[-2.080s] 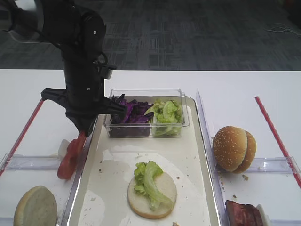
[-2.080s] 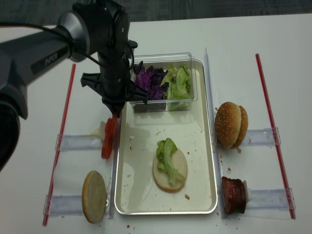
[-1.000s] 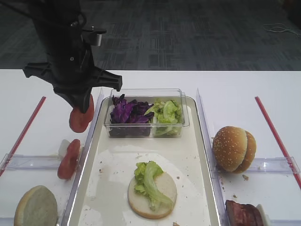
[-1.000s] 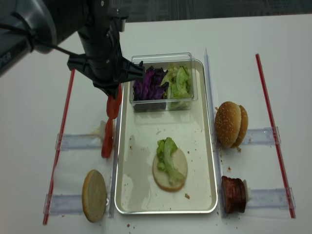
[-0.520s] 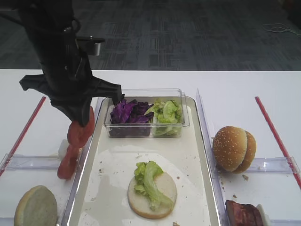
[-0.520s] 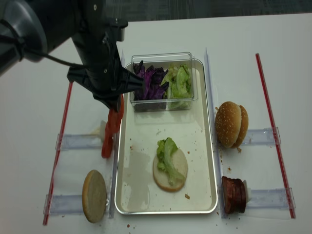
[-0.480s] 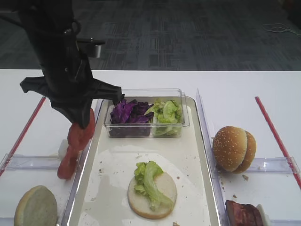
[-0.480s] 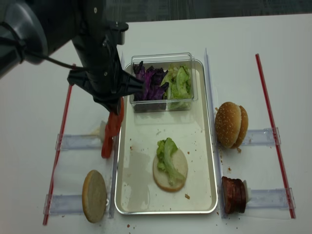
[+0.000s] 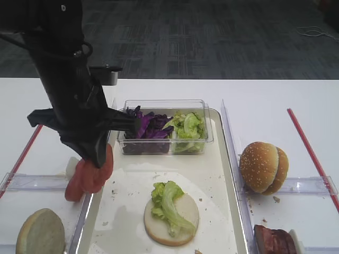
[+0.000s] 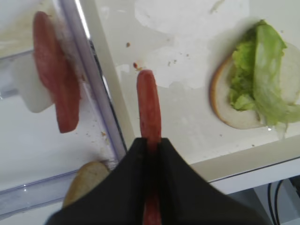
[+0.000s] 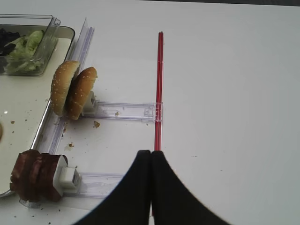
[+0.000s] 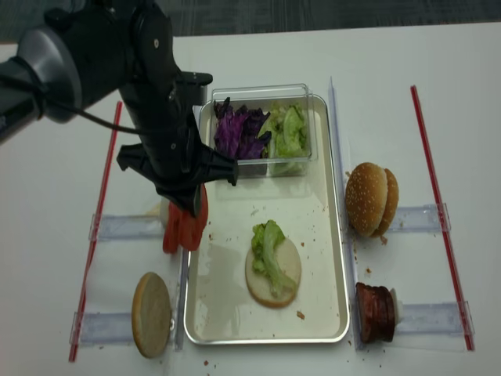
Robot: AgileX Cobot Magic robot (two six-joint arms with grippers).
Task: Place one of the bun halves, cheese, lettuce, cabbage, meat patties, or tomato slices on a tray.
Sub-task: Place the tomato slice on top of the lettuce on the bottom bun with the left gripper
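Note:
My left gripper (image 10: 150, 143) is shut on a red tomato slice (image 10: 148, 105), held edge-up just inside the left rim of the silvery tray (image 10: 187, 108). From outside, the held slice (image 9: 95, 172) hangs below the black gripper (image 9: 98, 156) at the tray's (image 9: 212, 164) left edge. Another tomato slice (image 10: 56, 89) stands in the clear rack beside the tray. On the tray lies a pale bun half (image 9: 183, 225) topped with lettuce (image 9: 167, 198). My right gripper (image 11: 151, 153) is shut on nothing, above the white table by a red strip.
A clear tub at the tray's far end holds purple cabbage (image 9: 145, 127) and lettuce (image 9: 188, 127). Sesame bun tops (image 9: 263, 166) and meat patties (image 9: 273, 241) stand in racks right of the tray. A pale bun half (image 9: 39, 233) stands at the near left.
My left gripper rose from the rack with the tomato slice, then came nearer and to the right, to the tray's left edge. The right gripper shows no movement.

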